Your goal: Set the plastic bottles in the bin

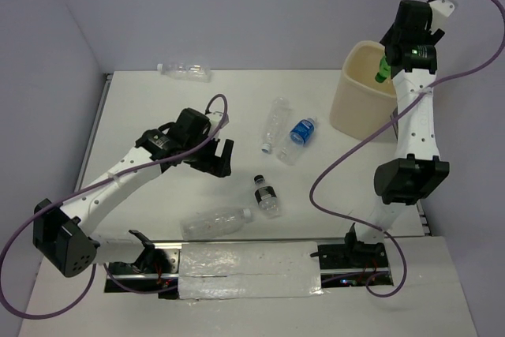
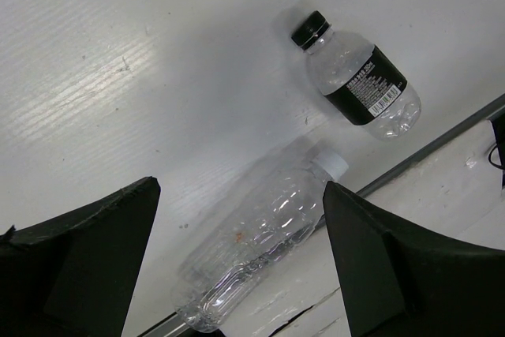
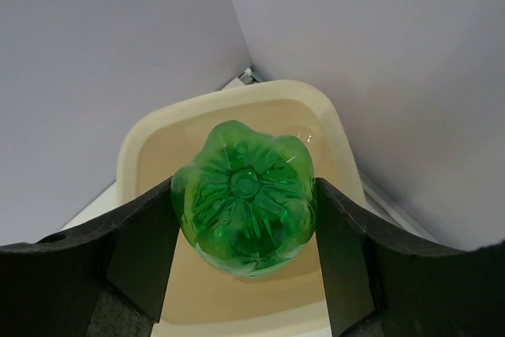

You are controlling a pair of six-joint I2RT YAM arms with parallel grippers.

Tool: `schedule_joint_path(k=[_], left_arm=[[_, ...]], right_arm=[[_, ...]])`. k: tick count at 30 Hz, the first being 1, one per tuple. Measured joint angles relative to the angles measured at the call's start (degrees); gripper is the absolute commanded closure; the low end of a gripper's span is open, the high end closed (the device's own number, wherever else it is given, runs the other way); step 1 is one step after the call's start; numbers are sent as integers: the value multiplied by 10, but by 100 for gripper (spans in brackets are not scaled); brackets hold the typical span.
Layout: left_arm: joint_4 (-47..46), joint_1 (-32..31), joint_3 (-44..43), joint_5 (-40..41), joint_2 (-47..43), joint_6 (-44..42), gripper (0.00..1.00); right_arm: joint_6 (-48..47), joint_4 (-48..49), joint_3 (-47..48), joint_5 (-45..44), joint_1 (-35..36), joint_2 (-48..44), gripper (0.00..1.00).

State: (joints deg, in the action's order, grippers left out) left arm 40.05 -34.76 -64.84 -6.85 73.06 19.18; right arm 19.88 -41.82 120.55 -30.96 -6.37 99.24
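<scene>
The left fingers (image 2: 87,250) are spread wide, holding nothing. A clear bottle (image 2: 260,242) lies on the tabletop (image 2: 118,53) just below the gap, its long side slanting across. The right fingers (image 3: 347,258) squeeze the green bottle (image 3: 246,195) — cap end out, right over the bin (image 3: 237,92). Only the top view shows the blue-labelled bottle (image 1: 302,130) between both arms.

The light is bright and even, and it comes from above. In the top view the white bench (image 1: 142,116) looks almost washed out, with only soft, pale shadows. In the left wrist view a wide grey shadow crosses the bench, and the clear bottle (image 2: 260,246) carries small glints. The green bottle (image 3: 245,195) is sharp and glows as light passes through it.
</scene>
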Motion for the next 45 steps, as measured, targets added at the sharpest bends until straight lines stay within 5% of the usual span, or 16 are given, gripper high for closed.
schedule_joint_path(k=[4, 5, 6, 8, 10, 19, 28, 35, 45], left_arm=[[4, -11, 0, 10, 0, 0, 1], [5, -12, 0, 12, 0, 0, 1], [5, -14, 0, 13, 0, 0, 1], [7, -15, 0, 18, 0, 0, 1], [7, -16, 0, 21, 0, 1, 1], [6, -19, 0, 26, 0, 2, 2], [-12, -19, -2, 118, -1, 52, 1], [-16, -19, -12, 211, -35, 108, 1], [-23, -19, -15, 236, -60, 112, 1]], right_arm=[[0, 11, -1, 1, 0, 32, 56], [0, 12, 1, 2, 0, 41, 33], [0, 10, 7, 3, 0, 51, 21], [-2, 5, 30, 7, 0, 73, 6], [-3, 0, 56, 12, 1, 92, 0], [-21, -15, 66, 28, 37, 50, 0], [-38, -7, -32, 54, 267, -64, 0], [-12, -22, -97, 57, 338, 52, 0], [34, -29, -138, 131, 353, 217, 0]])
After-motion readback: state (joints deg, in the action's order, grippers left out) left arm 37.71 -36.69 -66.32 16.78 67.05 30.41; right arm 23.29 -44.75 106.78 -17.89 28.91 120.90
